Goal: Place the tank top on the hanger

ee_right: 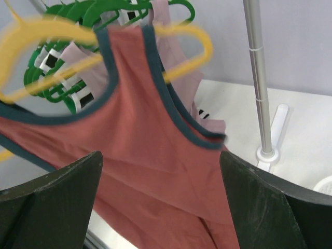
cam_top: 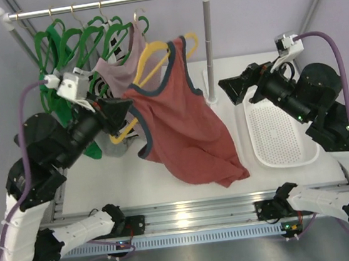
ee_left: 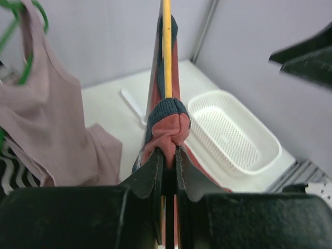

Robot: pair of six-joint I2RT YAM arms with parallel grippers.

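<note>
Left gripper (ee_left: 168, 154) pinches the tank top (cam_top: 186, 123) on its hanger (ee_left: 166, 52), centre frame. Right gripper (cam_top: 233, 90) jaws spread, beside white basket (cam_top: 276, 133) at right.

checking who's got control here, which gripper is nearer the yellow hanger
Left. The left gripper is clamped on the tank top strap right against the hanger; the right gripper stands open off to the right, touching neither.

We look down from high behind at the whole table (cam_top: 136, 179); both wrist cams face the tank top (ee_right: 155, 155) close, shared with overhead
</note>
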